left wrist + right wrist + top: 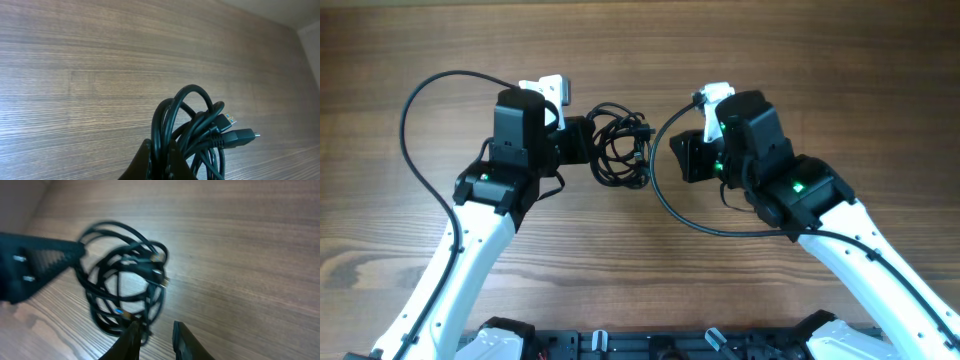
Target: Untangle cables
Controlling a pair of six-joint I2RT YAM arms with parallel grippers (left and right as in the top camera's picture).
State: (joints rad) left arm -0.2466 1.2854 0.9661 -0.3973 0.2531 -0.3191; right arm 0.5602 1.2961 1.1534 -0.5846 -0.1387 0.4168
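Fingers of the left gripper (159, 149) are clamped on the cables (200, 125) — a tangled black bundle, plugs sticking out. Fingers of the right gripper (156, 327) stand apart, gripping nothing, just beside the bundle's loops — which hang between both grippers over the wooden table (820, 60).

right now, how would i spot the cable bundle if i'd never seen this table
Above the wooden table, look midway between the two white arms. The cable bundle is a knot of thin black loops pinched by the left gripper. Unlike the thicker leads running along each arm, it ends in small plugs.
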